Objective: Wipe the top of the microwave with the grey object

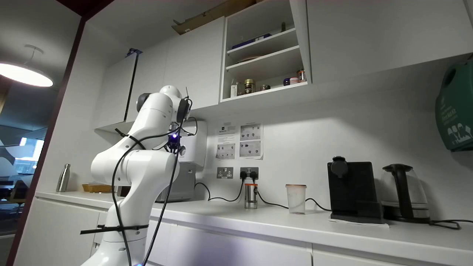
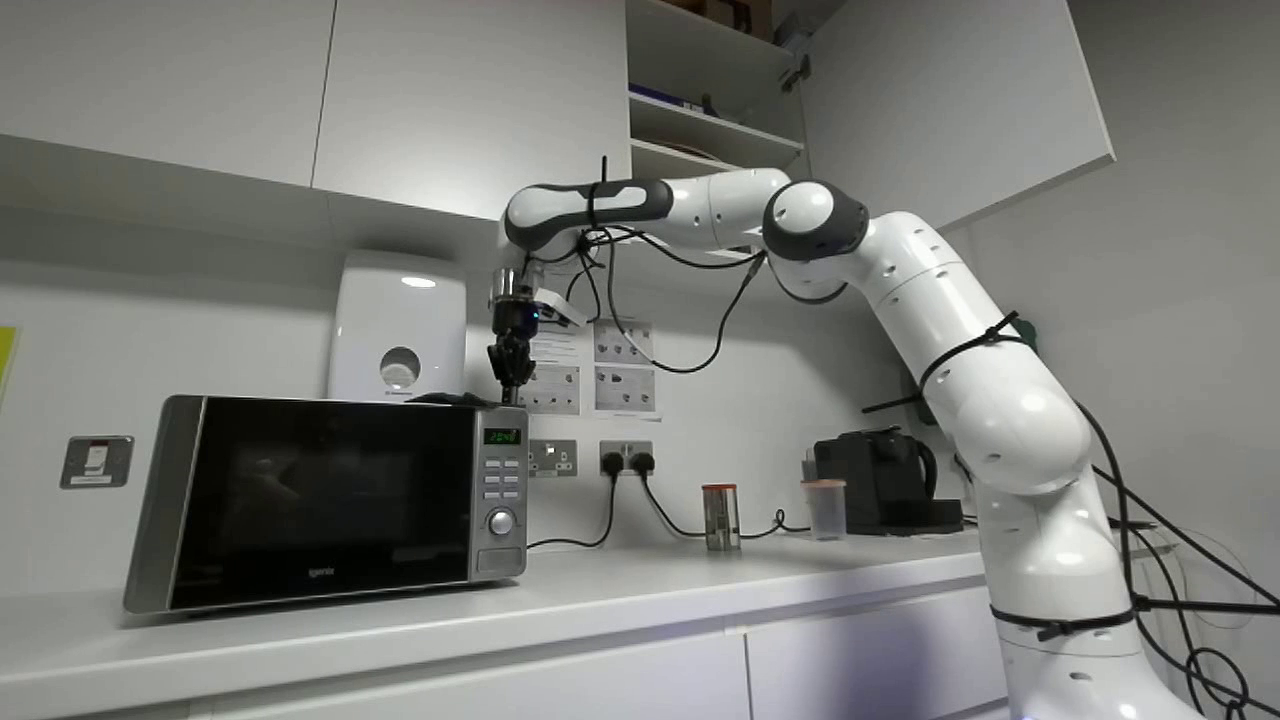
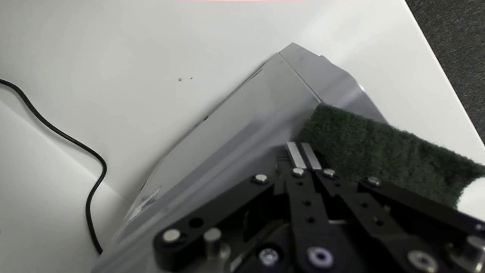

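Igenix microwave (image 2: 330, 500): left of frame in an exterior view | Robotiq gripper (image 3: 303, 155): fingers closed together | dark green scouring pad (image 3: 382, 155): right of centre in wrist view, over microwave top, beside fingertips; whether pinched, cannot tell

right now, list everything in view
long worktop: 1, white, along white wall
box-shaped microwave: 1, silver-grey, worktop
fibrous pad: 1, dark green, microwave's top front
rounded dispenser: 1, white, wall
printed sheets: several, white, wall
double sockets: 2, grey, wall
steel canister: 1, silver, orange lid, worktop
plastic tub: 1, translucent, orange lid, worktop
boxy coffee machine: 1, black, worktop
glass kettle: 1, clear and black, worktop
metal bottle: 1, silver, worktop
low basket: 1, tan, worktop
wall cupboards: several, white, one open with jars
moulded case: 1, green, wall
pendant lamp: 1, white, overhead
cables: several, black, worktop
cardboard: some, brown, atop cupboards
robot arm: 1, white, over worktop
jaws: 1 pair, black, shut at pad
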`<state>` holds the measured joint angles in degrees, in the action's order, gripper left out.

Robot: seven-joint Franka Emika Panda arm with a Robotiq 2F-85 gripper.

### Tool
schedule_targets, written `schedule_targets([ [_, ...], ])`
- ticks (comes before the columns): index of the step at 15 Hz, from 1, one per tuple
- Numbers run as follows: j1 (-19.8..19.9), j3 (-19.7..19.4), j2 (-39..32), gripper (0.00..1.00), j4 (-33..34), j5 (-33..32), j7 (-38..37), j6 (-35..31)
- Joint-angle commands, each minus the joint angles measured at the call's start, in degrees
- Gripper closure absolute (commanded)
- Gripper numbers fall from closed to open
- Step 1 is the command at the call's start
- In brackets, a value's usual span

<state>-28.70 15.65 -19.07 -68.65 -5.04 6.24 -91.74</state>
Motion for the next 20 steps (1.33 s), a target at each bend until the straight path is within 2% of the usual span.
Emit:
schedule_targets([
  [1, -0.61, 0.16, -1.96, 1.00, 2.15, -0.03, -0.46, 0.12],
  [2, -0.64, 0.13, -2.11, 0.74, 2.30, 0.04, -0.54, 0.27],
  [4, -0.40, 0.09, -2.16, 0.68, 2.28, 0.49, -0.48, 0.38],
  [8, -0.30, -0.38, -2.73, 0.35, 3.83, 0.08, -0.84, 0.92],
  [13, -0.74, -0.72, -3.46, 0.01, 6.09, -1.28, -1.24, 1.59],
  [20, -0.90, -0.80, -4.53, 0.00, 8.60, -1.74, -1.26, 1.97],
])
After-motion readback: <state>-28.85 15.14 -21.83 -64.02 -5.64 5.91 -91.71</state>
